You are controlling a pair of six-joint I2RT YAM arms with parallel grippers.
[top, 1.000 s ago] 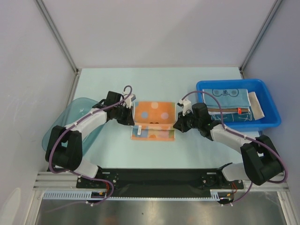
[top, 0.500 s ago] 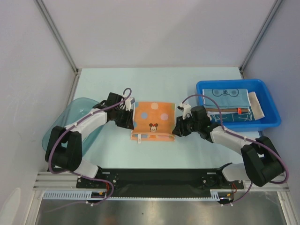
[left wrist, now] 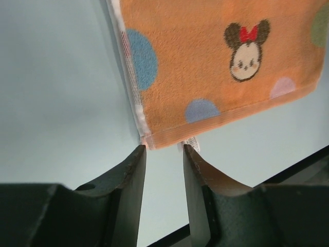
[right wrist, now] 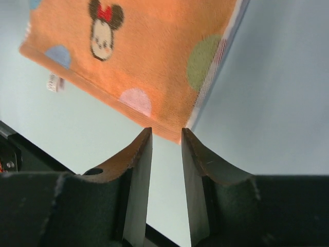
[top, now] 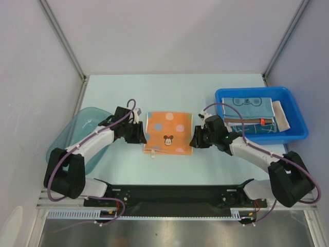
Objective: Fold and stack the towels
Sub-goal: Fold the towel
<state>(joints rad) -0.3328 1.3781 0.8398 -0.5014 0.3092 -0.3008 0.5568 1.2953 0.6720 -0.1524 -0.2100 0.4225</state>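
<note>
Opened since a second ago: left gripper, just off near-left corner of orange towel. Laid folded and flat on table now, cartoon face newly showing. Likewise released at near-right corner by right gripper, jaws parted.

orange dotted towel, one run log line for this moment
orange dotted cloth towel: folded flat on table | left gripper: open at near-left corner | right gripper: open at near-right corner | stack: not yet
</note>
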